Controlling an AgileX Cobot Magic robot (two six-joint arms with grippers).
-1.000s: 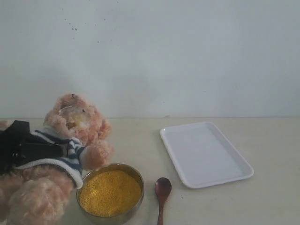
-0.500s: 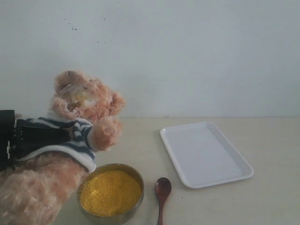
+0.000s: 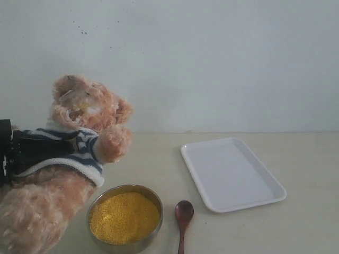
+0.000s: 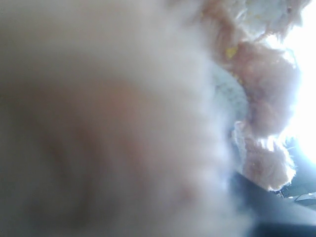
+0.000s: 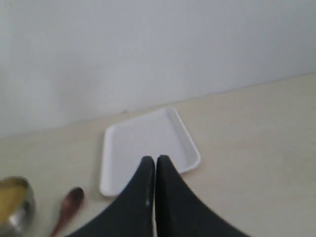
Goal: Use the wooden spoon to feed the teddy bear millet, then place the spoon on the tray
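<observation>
One teddy bear (image 3: 79,132) is leaning at the left edge of the exterior view, and the left gripper (image 3: 45,151) jaws are clamping its striped middle. Close beside it, the metal bowl (image 3: 153,197) is holding the millet (image 3: 124,217). The wooden spoon (image 3: 184,212) is lying on the table (image 3: 312,159) just beside the bowl, its handle running off the lower edge. The tray (image 3: 233,174) is lying apart, with open table around it. Only the right wrist view is showing the right gripper (image 5: 155,160), its jaws pressing together on nothing. Blurred fur is filling the left wrist view.
</observation>
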